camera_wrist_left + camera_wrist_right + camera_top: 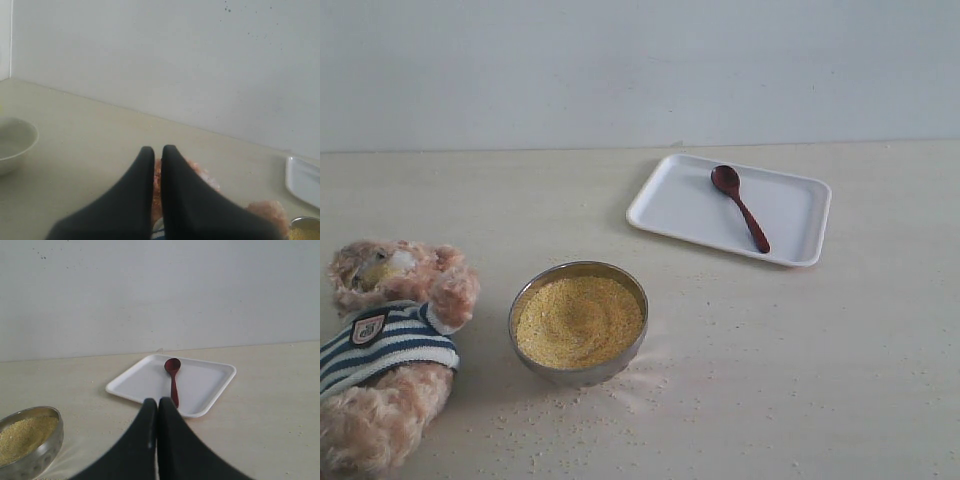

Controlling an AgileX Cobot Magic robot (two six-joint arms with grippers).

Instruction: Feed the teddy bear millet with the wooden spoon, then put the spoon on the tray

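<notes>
The teddy bear [382,345] in its striped shirt lies at the table's left edge. To its right stands the steel bowl [578,372] heaped with yellow millet [579,320]. The dark wooden spoon [740,206] lies inside the white tray [788,216] at the back right. No arm shows in the exterior view. My left gripper [157,148] is shut and empty, hanging above the bear [202,178]. My right gripper [157,401] is shut and empty, short of the tray [205,382], with the spoon [173,377] just beyond its tips. The millet bowl [30,439] is off to one side.
Loose millet grains [570,425] are scattered on the table in front of the bowl. A pale round bowl [14,144] sits at the edge of the left wrist view. A plain wall [640,70] closes off the back of the table.
</notes>
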